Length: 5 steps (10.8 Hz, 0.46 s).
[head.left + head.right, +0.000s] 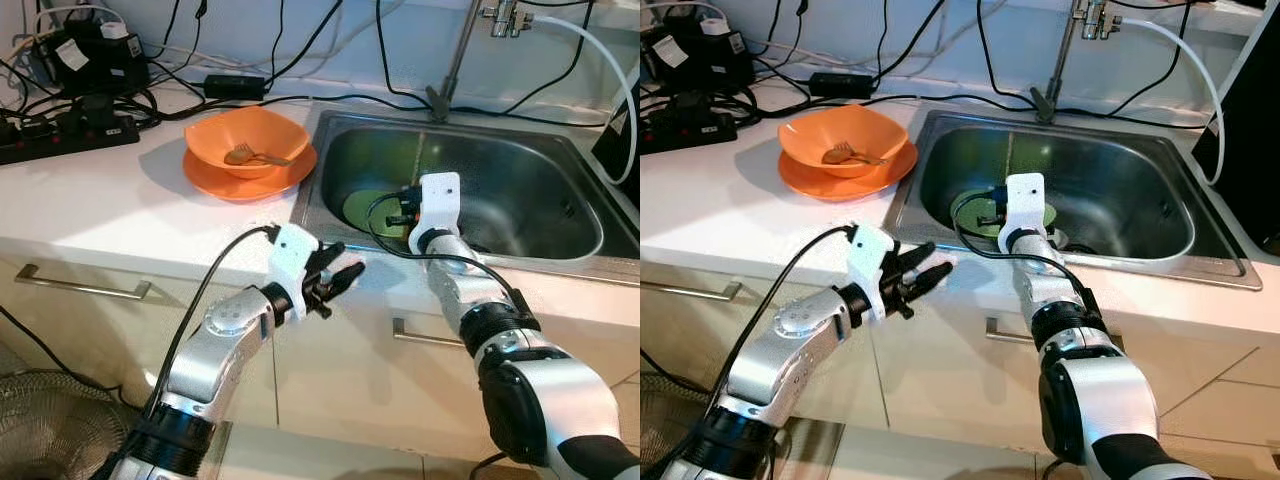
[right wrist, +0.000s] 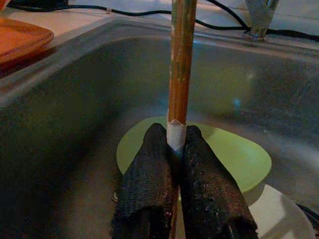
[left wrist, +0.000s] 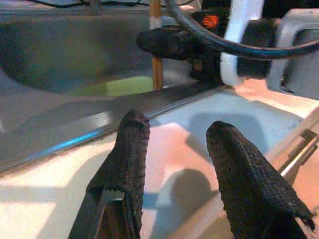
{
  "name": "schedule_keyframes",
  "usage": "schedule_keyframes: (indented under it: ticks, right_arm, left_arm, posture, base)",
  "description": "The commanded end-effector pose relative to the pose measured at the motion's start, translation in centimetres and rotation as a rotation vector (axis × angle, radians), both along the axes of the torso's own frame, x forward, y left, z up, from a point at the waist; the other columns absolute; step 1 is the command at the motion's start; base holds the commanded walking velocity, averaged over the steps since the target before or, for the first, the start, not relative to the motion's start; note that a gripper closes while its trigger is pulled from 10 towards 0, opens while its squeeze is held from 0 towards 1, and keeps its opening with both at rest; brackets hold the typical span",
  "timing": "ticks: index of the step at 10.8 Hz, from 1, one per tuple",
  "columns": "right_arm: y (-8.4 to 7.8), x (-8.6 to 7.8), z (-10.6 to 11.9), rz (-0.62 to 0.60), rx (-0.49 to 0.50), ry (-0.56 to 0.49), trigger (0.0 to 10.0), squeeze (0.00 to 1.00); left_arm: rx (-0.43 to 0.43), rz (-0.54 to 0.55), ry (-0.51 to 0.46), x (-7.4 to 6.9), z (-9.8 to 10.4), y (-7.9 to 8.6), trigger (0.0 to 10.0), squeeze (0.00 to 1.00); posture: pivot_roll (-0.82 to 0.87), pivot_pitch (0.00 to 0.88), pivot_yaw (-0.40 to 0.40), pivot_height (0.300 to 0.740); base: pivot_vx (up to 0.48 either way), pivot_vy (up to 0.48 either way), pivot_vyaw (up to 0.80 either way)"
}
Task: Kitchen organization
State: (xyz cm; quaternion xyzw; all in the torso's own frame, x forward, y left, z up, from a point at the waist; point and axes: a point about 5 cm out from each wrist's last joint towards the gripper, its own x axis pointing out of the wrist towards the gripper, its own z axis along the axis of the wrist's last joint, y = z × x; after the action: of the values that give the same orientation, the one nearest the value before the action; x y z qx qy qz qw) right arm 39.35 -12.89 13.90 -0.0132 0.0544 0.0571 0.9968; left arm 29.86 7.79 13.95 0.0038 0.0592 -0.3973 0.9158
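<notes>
My right gripper reaches down into the steel sink and is shut on a wooden stick with a white band, held upright. Below it a light green plate lies on the sink floor. My left gripper hovers open and holds nothing, over the white counter's front edge just left of the sink; its fingers point at the sink rim. An orange bowl with a fork inside sits on an orange plate on the counter, left of the sink.
The faucet rises behind the sink. A power strip and tangled black cables crowd the counter's back left. Cabinet doors with a metal handle lie below the counter. A fan grille sits at lower left. A white dish lies beside the green plate.
</notes>
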Motion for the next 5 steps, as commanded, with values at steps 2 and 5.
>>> schedule_keyframes:
  ticks: [2,5]
  right_arm:
    - [0.13,-0.1,-0.51,-0.005,0.015,0.031,10.0,0.0]
    - [0.13,-0.13,-0.64,-0.006,0.009,0.035,10.0,0.95]
  left_arm:
    - [0.022,-0.018,-0.002,-0.33,0.01,-0.36,10.0,0.0]
    - [0.032,-0.021,-0.002,-0.35,0.06,-0.38,10.0,0.0]
  posture:
    - [0.28,0.0,-0.052,0.74]
    - [0.28,0.0,-0.051,0.74]
  base:
    - [0.0,0.0,0.0]
    - [0.0,0.0,0.0]
